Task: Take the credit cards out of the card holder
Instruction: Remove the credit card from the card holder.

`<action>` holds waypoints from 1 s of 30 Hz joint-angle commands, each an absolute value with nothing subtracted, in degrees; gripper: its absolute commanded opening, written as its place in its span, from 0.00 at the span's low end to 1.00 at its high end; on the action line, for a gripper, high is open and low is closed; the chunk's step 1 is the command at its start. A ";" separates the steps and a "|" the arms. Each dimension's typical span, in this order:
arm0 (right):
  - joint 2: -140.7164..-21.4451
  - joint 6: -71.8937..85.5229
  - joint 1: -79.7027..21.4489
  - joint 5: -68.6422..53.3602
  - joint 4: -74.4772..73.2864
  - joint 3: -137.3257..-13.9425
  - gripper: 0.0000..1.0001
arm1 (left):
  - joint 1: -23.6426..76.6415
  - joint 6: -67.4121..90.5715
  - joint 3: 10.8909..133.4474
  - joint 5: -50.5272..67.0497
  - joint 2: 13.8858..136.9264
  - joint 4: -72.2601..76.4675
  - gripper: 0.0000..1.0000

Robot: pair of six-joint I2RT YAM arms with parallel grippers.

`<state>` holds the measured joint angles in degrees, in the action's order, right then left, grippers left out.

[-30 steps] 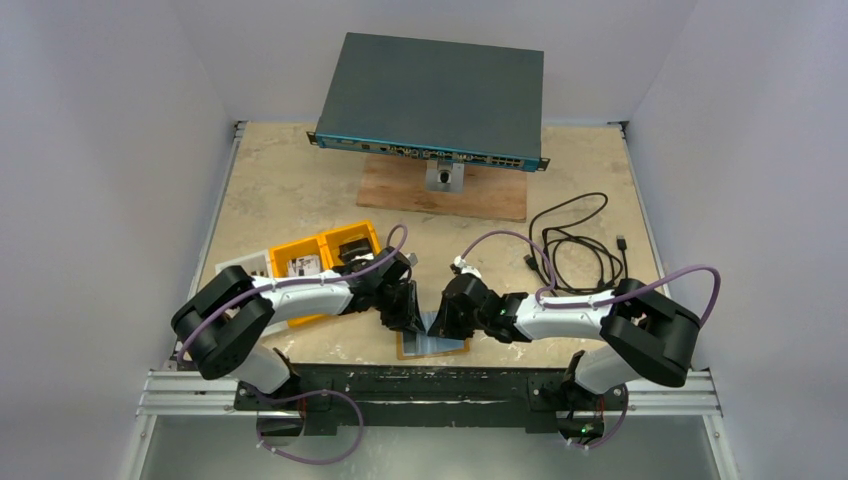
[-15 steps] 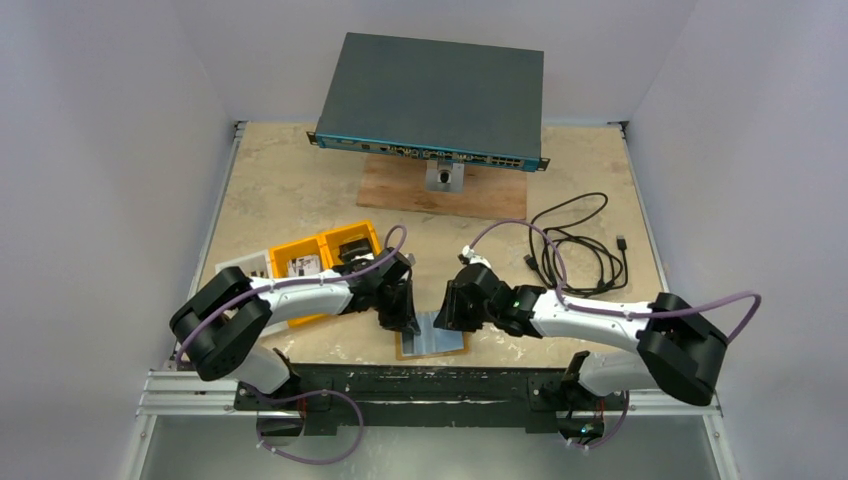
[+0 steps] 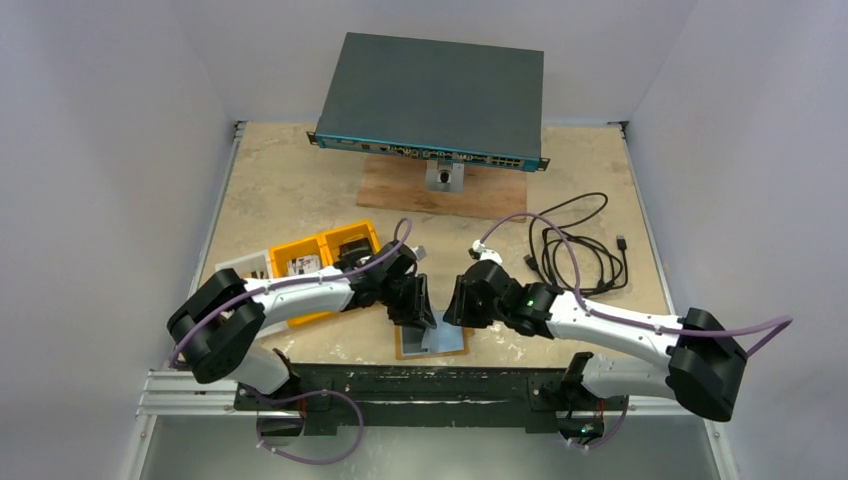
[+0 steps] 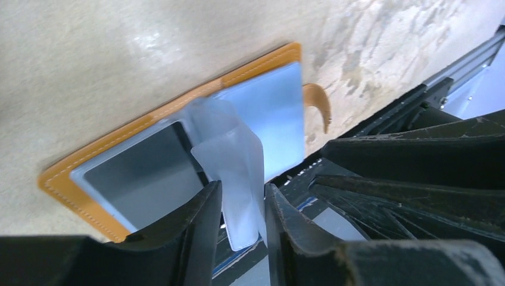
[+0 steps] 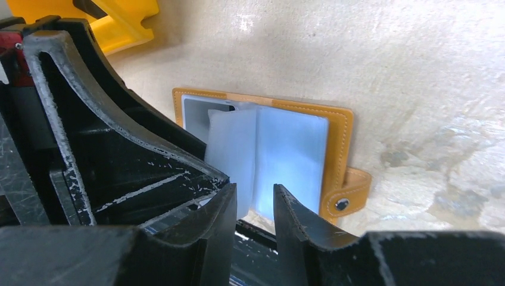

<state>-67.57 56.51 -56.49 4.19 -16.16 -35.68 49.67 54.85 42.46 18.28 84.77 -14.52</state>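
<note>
The tan card holder [image 3: 405,351] lies open on the table by the front edge. A grey credit card [image 4: 143,161] sits in its left pocket. One clear plastic sleeve [image 4: 235,149] curls up from the middle of the holder and stands between the fingers of my left gripper [image 4: 241,192]. Those jaws are slightly apart and not pressed on the sleeve. My right gripper [image 5: 255,193] hovers over the holder's near edge [image 5: 339,137], jaws a little apart with nothing between them. From above, the left gripper [image 3: 418,312] and right gripper [image 3: 458,308] face each other over the holder.
A yellow compartment tray [image 3: 310,262] sits behind and partly under the left arm. A black cable [image 3: 575,250] lies coiled at the right. A network switch [image 3: 435,100] rests on a wooden board at the back. The holder's snap strap [image 5: 348,193] sticks out to the right.
Both grippers' jaws have parted from shut. The left gripper shifted right over the holder with the sleeve standing up between its fingers. The right arm stretched out, its elbow swinging right.
</note>
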 commanded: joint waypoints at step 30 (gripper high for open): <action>-53.97 59.32 -55.67 13.40 -28.53 -36.67 0.31 | 52.30 55.43 52.64 24.90 90.79 -6.56 0.68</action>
